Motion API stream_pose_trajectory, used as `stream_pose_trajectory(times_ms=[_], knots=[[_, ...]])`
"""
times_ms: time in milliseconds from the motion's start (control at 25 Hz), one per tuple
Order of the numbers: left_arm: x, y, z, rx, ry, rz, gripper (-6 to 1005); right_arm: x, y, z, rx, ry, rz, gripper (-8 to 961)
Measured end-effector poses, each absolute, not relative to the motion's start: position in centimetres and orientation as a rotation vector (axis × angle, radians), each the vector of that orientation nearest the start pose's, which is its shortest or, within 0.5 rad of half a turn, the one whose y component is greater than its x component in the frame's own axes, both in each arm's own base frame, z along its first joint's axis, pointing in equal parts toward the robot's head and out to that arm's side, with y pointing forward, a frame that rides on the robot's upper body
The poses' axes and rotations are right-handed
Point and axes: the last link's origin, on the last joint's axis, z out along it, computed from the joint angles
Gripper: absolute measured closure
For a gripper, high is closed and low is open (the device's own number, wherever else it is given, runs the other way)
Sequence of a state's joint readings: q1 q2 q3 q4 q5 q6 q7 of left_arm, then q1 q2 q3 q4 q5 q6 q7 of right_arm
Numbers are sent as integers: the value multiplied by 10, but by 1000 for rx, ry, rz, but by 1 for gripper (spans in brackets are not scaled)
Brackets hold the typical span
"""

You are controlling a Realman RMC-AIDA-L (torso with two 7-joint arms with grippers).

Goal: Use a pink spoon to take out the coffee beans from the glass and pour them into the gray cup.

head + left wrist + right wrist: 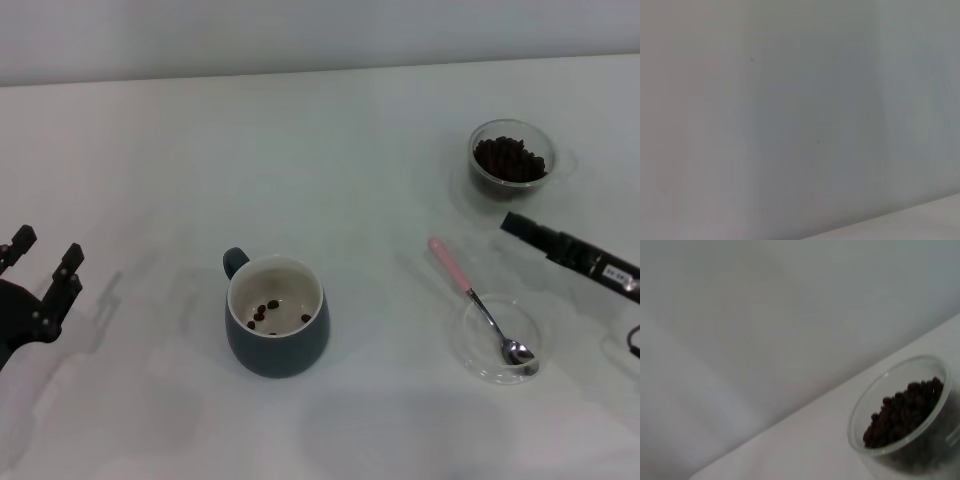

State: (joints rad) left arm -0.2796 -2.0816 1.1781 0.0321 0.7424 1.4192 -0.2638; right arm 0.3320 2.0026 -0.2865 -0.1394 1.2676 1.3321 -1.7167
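Observation:
The gray cup [277,331] stands mid-table with a few coffee beans [265,311] on its cream bottom. The pink spoon [480,302] lies free on the table, its metal bowl resting in a shallow clear saucer [478,352] and its pink handle pointing away toward the back left. Behind it stands the glass [511,158], holding a heap of coffee beans [511,160]; the right wrist view shows the glass [875,410] and its beans [905,412] close by. My right gripper [520,228] hovers between the glass and the saucer, holding nothing. My left gripper [45,250] is open at the far left.
The white table [350,130] runs back to a pale wall. The left wrist view shows only wall and a strip of table edge [920,220].

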Motion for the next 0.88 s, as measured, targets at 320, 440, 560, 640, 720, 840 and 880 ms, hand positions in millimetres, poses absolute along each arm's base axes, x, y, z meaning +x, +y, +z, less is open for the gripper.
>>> stream_pose_trajectory(times_ms=[320,440,560,640,720,840,880], knots=[[-346,247,-33,-1936,-405,-713,465,386,267,29,-1773,1386,1064,753],[-348,247,-30,-1917,-410,-712,464,393,268,47,-1723,1328,1065,751],[-350,248,-27,-1884,-414,-707,464,396,271,63,-1693,1252,1056,750],[-351,249,-25,-1862,-411,-701,464,398,272,72,-1679,1192,1040,749],[-352,250,-22,-1833,-408,-695,463,400,273,78,-1681,1134,1017,748],[-354,253,-14,-1757,-420,-699,463,400,274,86,-1710,1036,972,747],[-355,253,-12,-1739,-425,-702,463,400,274,88,-1712,1004,956,746]])
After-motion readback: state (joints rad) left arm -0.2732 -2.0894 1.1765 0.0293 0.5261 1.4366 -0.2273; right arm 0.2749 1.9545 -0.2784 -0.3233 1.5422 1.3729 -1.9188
